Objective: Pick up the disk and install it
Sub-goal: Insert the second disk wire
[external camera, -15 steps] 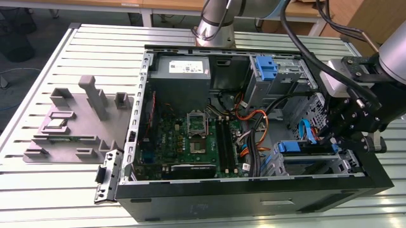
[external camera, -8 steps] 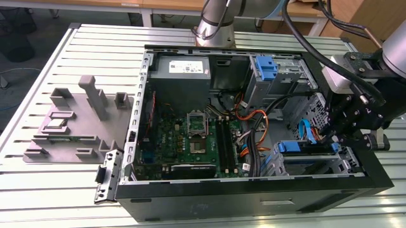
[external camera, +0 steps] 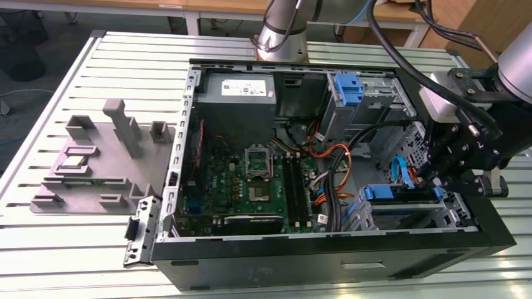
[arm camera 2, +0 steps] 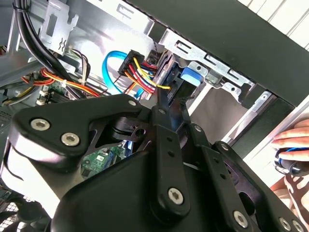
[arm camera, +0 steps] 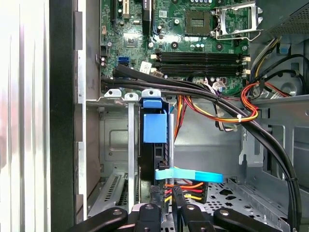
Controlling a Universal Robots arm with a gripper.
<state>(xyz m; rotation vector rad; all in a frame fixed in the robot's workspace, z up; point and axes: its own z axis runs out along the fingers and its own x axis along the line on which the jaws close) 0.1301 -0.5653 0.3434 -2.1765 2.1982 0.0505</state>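
The disk (external camera: 390, 193) stands on edge in the drive cage (external camera: 415, 215) at the front corner of the open computer case, on the exterior view's right. Its blue carrier frame (arm camera: 154, 128) and blue tab (arm camera 2: 190, 77) show in both wrist views. My gripper (external camera: 437, 180) hangs over the cage's end, at the disk's cable end. Its fingers (arm camera: 147, 212) stand close together on the disk's narrow edge. The gripper (arm camera 2: 166, 104) looks shut on that dark edge. A blue data cable (arm camera: 188, 175) and a coloured power plug (arm camera: 183, 186) sit right by the fingertips.
A bare blue bracket (external camera: 349, 90) sits in the upper bay. The motherboard (external camera: 249, 187), thick black cables (arm camera: 203, 92) and orange wires (external camera: 332, 168) fill the case. A grey parts fixture (external camera: 99, 162) lies on the slatted table. A person's hand (arm camera 2: 289, 142) rests beside the case.
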